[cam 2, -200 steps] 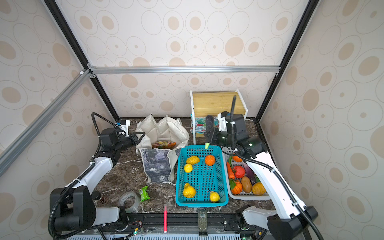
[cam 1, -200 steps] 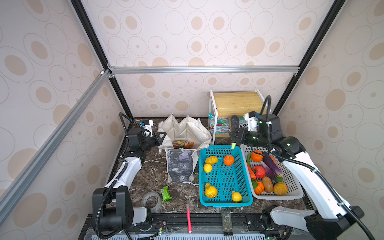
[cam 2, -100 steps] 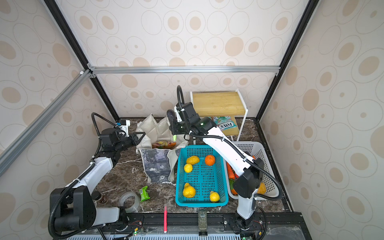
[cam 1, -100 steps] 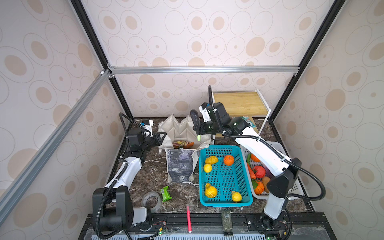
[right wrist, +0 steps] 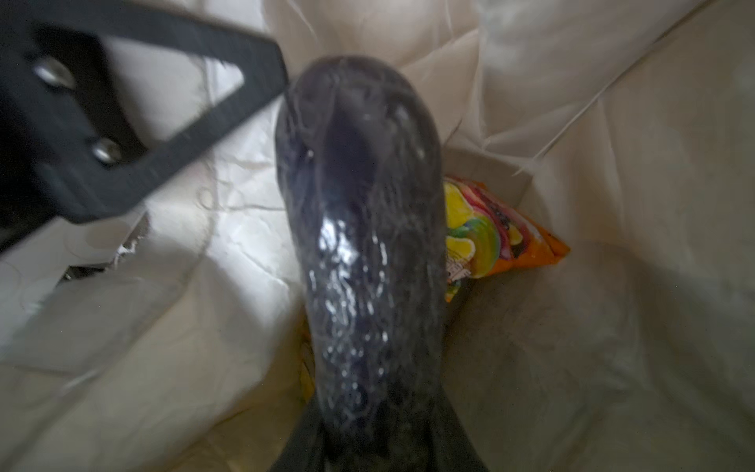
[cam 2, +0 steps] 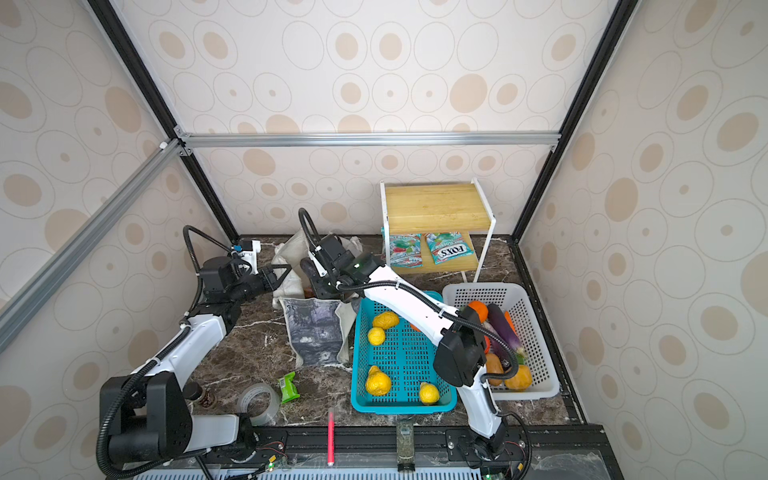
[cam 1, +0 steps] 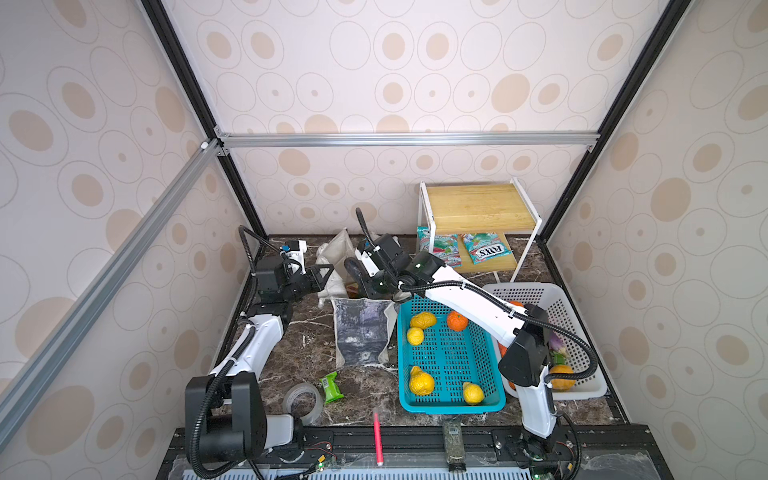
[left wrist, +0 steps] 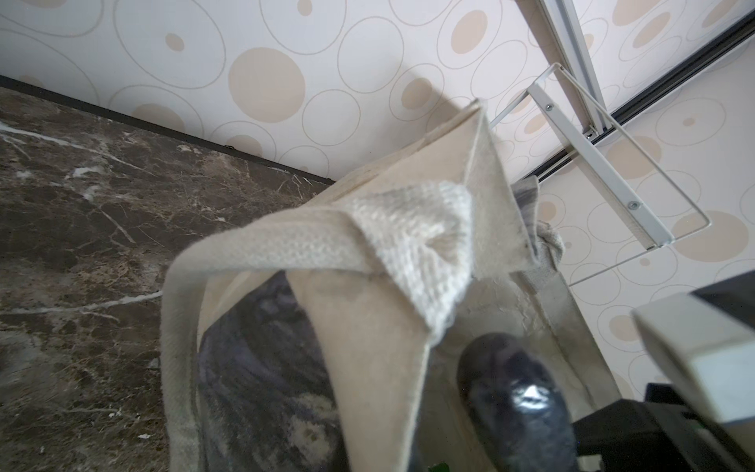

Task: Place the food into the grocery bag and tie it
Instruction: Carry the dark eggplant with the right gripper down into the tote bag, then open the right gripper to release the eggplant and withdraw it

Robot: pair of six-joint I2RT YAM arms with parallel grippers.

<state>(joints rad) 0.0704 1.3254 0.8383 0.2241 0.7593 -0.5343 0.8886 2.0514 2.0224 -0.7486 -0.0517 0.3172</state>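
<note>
Eggplant (right wrist: 359, 245), dark purple: clamped at one end in right pincer (cam 1: 370, 286), long axis crosswise to it, free end pointing up and left above open mouth of grocery bag (cam 1: 361, 332). Left pincer (cam 1: 327, 274): closed on bag's rim. Orange packet (right wrist: 502, 233) on bag floor alongside. Teal basket (cam 1: 451, 361) just beside bag.

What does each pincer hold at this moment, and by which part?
The right pincer holds a glossy dark purple toy aubergine near one end, over the open cream canvas tote bag. The left pincer grips the tote's rim.
</note>
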